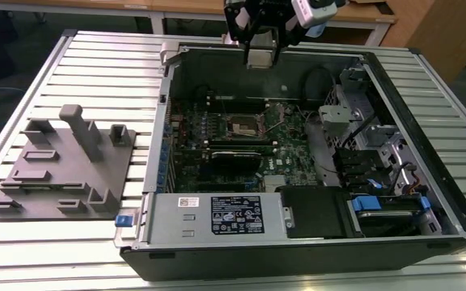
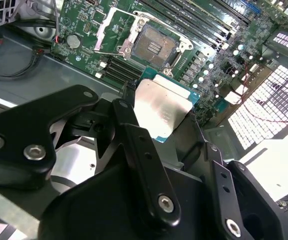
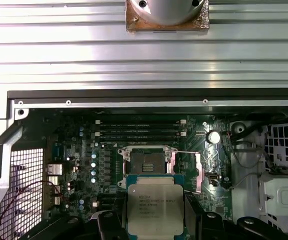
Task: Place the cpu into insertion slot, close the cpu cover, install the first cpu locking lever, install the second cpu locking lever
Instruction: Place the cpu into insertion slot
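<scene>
Tool (image 3: 155, 224) grips the cpu (image 3: 153, 202) by its sides, long axis pointing outward.

The tool (image 3: 155, 225) holds the cpu (image 3: 151, 205) above the insertion slot (image 3: 147, 162).

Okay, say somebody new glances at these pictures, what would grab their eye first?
The open computer case lying on the slatted metal table, its green board exposed. Above it, the pincer holds the cpu, a silver square, aloft, not yet in the uncovered insertion slot. A grey moulded fixture lies at the exterior view's left.
</scene>
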Tool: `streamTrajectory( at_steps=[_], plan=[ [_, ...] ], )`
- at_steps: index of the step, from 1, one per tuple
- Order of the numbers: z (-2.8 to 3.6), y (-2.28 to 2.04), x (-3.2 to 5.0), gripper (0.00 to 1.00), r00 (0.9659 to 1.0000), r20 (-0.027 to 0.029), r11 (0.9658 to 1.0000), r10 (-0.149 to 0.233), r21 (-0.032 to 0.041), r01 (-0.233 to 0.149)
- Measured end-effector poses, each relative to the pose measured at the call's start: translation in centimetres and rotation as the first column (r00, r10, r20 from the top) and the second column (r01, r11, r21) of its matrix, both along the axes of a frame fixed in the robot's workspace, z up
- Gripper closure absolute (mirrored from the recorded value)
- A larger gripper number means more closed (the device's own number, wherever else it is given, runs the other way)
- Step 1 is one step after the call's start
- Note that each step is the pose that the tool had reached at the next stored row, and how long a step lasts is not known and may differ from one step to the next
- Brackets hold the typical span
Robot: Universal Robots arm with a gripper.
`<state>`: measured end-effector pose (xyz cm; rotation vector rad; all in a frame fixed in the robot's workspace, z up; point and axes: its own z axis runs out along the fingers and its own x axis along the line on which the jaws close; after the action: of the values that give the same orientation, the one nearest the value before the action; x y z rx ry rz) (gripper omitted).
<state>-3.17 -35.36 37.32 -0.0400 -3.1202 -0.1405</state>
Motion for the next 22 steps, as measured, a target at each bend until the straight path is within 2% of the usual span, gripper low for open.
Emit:
streamTrajectory(
  at_steps=[22],
  plan=[
    [-0.28, -0.01, 0.0, 0.46, 1.0, -0.0002, 1.0, 0.0, -0.0004, 0.0]
  ],
)
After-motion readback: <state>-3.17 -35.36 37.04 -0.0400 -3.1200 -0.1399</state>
